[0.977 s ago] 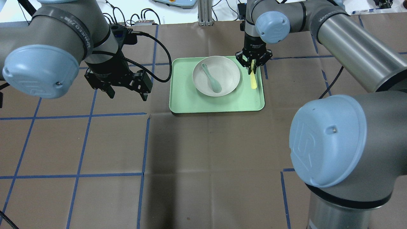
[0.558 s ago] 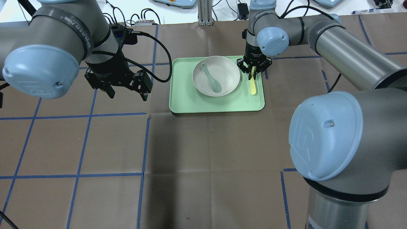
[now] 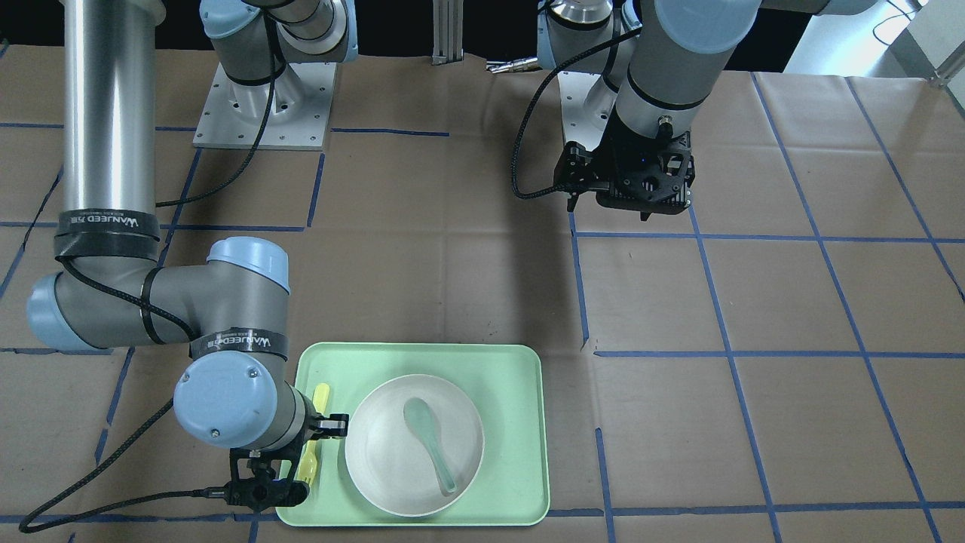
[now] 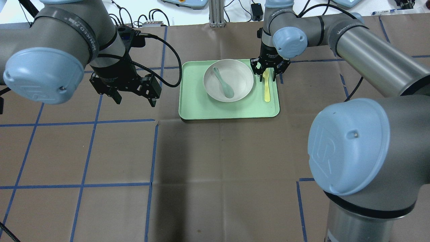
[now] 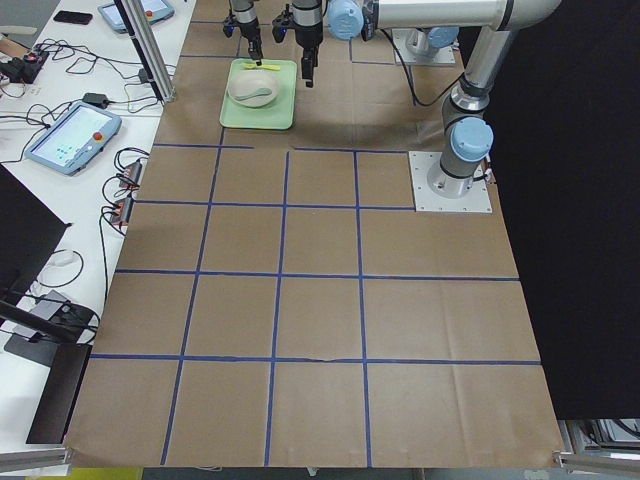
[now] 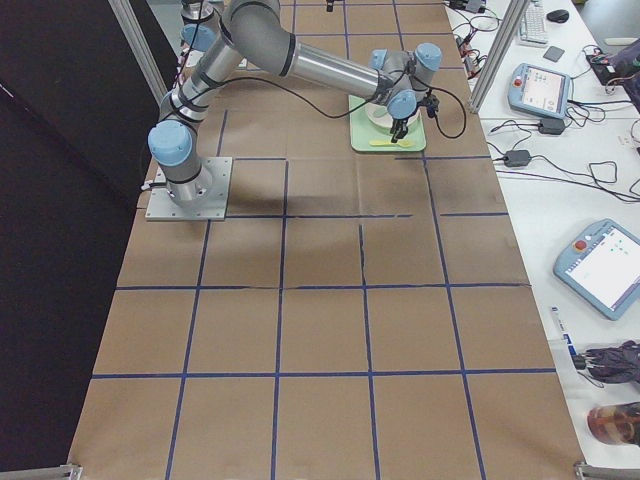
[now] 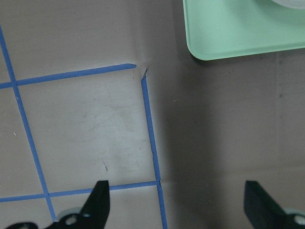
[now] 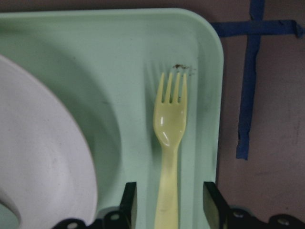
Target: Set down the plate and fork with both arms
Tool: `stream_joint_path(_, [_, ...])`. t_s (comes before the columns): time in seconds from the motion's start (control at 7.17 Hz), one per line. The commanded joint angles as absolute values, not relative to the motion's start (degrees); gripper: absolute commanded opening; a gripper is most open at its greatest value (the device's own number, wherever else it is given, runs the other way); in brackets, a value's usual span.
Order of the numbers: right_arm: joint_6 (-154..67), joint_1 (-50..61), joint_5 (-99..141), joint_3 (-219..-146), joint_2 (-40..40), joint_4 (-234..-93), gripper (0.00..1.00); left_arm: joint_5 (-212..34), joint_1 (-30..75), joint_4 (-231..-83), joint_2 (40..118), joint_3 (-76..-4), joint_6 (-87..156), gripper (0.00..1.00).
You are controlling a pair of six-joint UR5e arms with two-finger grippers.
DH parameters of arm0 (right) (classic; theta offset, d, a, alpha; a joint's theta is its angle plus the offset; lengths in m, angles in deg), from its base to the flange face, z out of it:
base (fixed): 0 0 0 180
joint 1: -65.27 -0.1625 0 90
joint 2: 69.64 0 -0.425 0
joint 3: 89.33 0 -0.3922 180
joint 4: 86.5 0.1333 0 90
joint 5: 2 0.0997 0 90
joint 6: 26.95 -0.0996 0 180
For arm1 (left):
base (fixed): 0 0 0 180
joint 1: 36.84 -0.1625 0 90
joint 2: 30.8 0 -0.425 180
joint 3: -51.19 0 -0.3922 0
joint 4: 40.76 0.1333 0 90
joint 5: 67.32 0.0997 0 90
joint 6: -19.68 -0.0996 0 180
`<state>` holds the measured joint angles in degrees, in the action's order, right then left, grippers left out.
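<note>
The pale yellow fork (image 4: 267, 89) lies flat on the green tray (image 4: 228, 109), just right of the off-white plate (image 4: 242, 75). My right gripper (image 4: 267, 76) is open and low over the fork's handle, one finger on each side, holding nothing. The right wrist view shows the fork (image 8: 170, 124) between the spread fingertips (image 8: 128, 202), with the plate's rim (image 8: 43, 157) to the left. My left gripper (image 4: 134, 97) is open and empty above the table, left of the tray. The left wrist view shows only the tray's corner (image 7: 228, 33).
A grey-green spoon (image 4: 223, 82) lies in the plate. The tray sits at the far middle of the brown paper-covered table marked with blue tape lines (image 4: 87, 154). In the front-facing view the fork (image 3: 318, 403) lies between the right wrist and the plate (image 3: 377, 452).
My right gripper came down with the fork, then opened. The fork went from hanging tilted in the jaws to lying flat on the tray. The left arm has not moved.
</note>
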<state>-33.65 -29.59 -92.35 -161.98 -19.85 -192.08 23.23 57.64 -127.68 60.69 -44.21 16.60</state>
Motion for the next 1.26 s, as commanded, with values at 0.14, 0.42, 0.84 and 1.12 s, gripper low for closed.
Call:
stream_joint_path(0.14, [-29.35, -28.86, -92.7, -162.46, -10.61, -182.78, 1.0, 23.3, 57.73, -127.77, 61.75, -44.18, 16.51, 1.0])
stream_joint_path(0.42, [-23.8, -26.59, -93.14, -165.07, -2.97, -177.31, 1.0, 23.3, 57.73, -127.68, 61.92, -44.18, 16.51, 1.0])
stream_joint_path(0.84, [-21.67, -23.85, -92.7, -178.06, 12.23, -177.12, 1.0, 23.3, 57.73, -127.77, 61.84, -44.18, 16.6, 1.0])
stream_joint_path(1.12, [-21.76, -23.15, -92.35, -183.1, 18.84, -178.61, 1.0, 23.3, 57.73, -127.77, 61.75, -44.18, 16.6, 1.0])
